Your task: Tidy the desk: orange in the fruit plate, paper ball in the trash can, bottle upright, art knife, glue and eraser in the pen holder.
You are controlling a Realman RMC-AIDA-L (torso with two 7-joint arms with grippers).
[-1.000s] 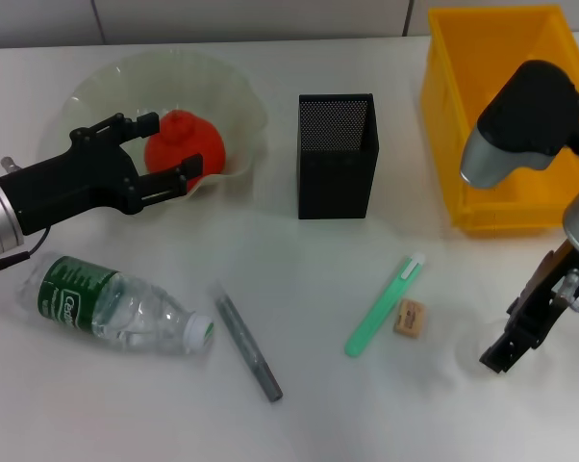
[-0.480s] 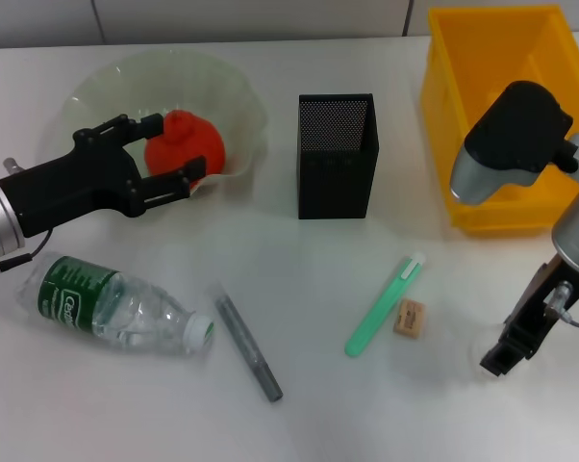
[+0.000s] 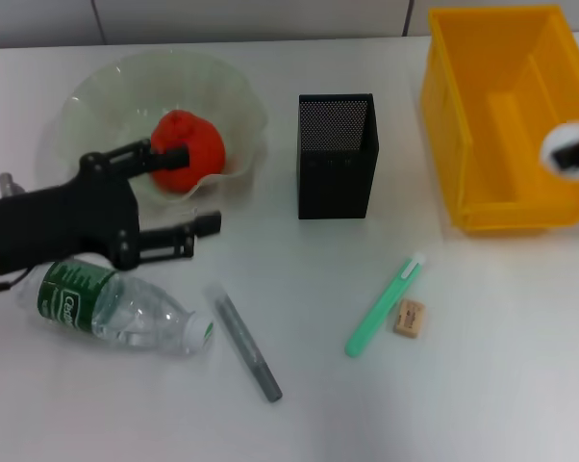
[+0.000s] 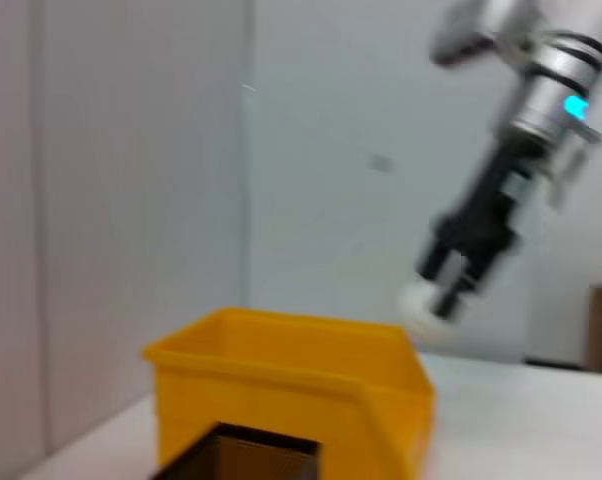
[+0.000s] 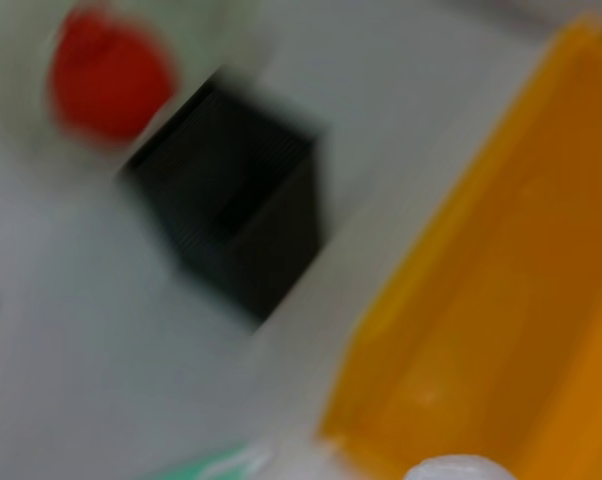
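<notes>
The orange (image 3: 187, 141) lies in the fruit plate (image 3: 107, 91) at the back left. My left gripper (image 3: 195, 190) is open and empty at the plate's near rim, just clear of the orange. My right gripper (image 3: 576, 152) is shut on the paper ball (image 3: 565, 144) and holds it above the trash can (image 3: 482, 115); the left wrist view shows the ball (image 4: 429, 306) over the bin (image 4: 291, 370). The bottle (image 3: 116, 308) lies on its side at the front left. The grey glue stick (image 3: 247, 346), green art knife (image 3: 385, 304) and eraser (image 3: 410, 318) lie on the table before the pen holder (image 3: 336, 159).
The desk is white, with a wall along its back edge. The pen holder stands between the plate and the bin. In the right wrist view the orange (image 5: 109, 85), pen holder (image 5: 236, 225) and bin (image 5: 501, 290) show from above.
My right arm has risen from the table's front right and swung over the trash can with the paper ball. My left gripper has drawn back from the orange toward the front.
</notes>
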